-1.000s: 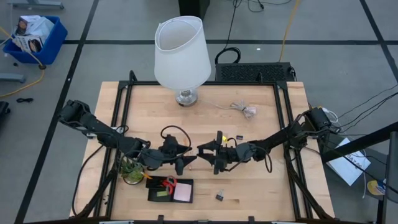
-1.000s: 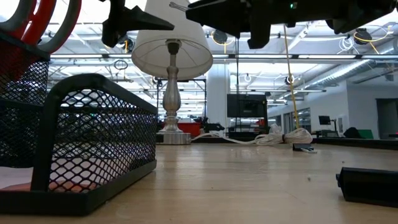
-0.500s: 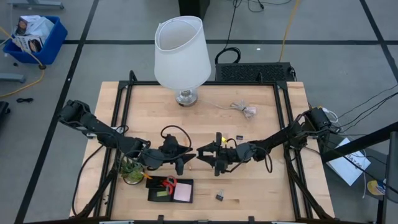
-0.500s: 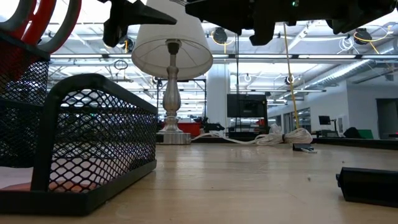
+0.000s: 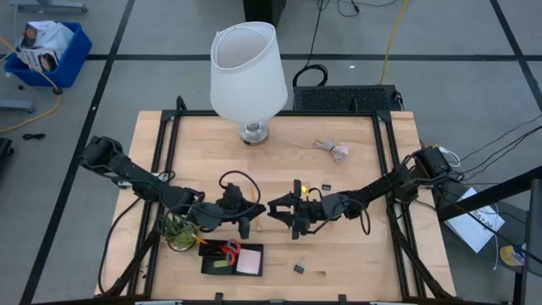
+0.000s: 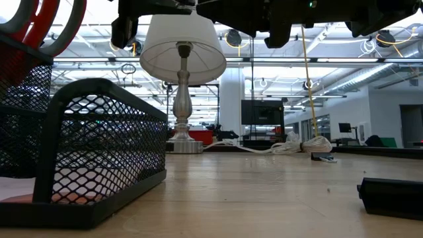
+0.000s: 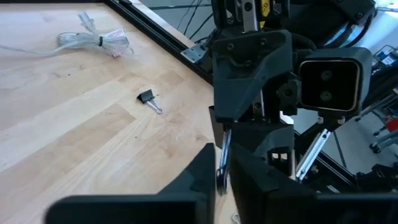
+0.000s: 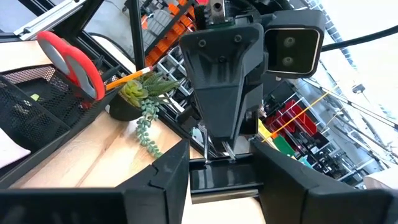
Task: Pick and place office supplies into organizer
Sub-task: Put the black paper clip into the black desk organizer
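High over the middle of the table, my left gripper (image 5: 252, 219) and my right gripper (image 5: 278, 213) face each other tip to tip. Both are shut on one small black binder clip (image 8: 221, 177). The black mesh organizer (image 5: 230, 258) stands at the near edge. In it are the red-handled scissors (image 5: 229, 248), a pink sticky-note pad (image 5: 249, 262) and an orange pencil (image 8: 127, 78). A second binder clip (image 5: 299, 268) lies on the wood to the organizer's right. A third clip (image 7: 146, 98) lies farther back. My left gripper pinches the clip's silver wire handles (image 7: 221, 163) between its two fingers, coming about level from the table's left. The clip is clear of the table. My right gripper pinches the clip's black body (image 8: 221, 182) between its two fingers, coming level from the table's right. The wire handles (image 8: 214, 144) stick out toward the left gripper.
A white-shaded lamp (image 5: 247, 72) stands at the far middle, and a pale coiled cable (image 5: 334, 150) lies to its right. A small green plant (image 5: 176, 230) sits just left of the organizer. Bare wood lies under both grippers and toward the right edge.
My left gripper has shut on the clip's wire handles. Its fingers stood spread a second ago. Both arms have kept their places, and the clip has stayed in the air between them.
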Controlling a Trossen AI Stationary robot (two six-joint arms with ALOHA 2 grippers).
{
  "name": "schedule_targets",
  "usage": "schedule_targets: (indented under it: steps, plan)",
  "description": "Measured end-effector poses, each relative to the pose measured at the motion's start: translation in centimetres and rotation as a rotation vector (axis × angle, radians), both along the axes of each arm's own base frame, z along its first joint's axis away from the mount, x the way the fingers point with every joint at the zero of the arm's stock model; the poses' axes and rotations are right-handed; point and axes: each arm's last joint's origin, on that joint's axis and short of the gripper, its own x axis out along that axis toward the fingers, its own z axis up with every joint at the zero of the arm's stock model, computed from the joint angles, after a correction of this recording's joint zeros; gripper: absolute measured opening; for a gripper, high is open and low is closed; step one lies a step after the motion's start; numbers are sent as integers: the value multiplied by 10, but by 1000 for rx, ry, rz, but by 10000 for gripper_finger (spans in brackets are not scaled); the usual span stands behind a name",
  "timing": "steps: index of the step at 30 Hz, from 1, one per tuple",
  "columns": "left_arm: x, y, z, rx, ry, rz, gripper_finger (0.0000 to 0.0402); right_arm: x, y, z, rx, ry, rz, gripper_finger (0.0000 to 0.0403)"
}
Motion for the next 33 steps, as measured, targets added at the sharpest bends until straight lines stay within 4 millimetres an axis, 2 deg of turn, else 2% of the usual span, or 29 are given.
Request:
schedule_targets:
  steps: [3, 9, 12, 22, 25, 33]
  plan:
    - [0, -1, 1, -25, -3, -13, 11, 1, -2, 0, -2, 4, -3, 154]
    - [0, -1, 0, -17, 3, -20, 19, 2, -5, -1, 10, 7, -10, 150]
    - [0, -1, 0, -19, 6, -37, 8, 1, -5, -1, -13, 9, -12, 166]
    - [-5, -12, 0, -7, 9, -65, 9, 1, -2, -1, -20, 5, -3, 218]
    - [-7, -16, -1, -6, 10, -80, 7, -1, 3, -1, -16, 12, -19, 225]
    - [-15, -29, 1, -45, 10, -151, 8, -17, 30, -2, -109, 32, -246, 227]
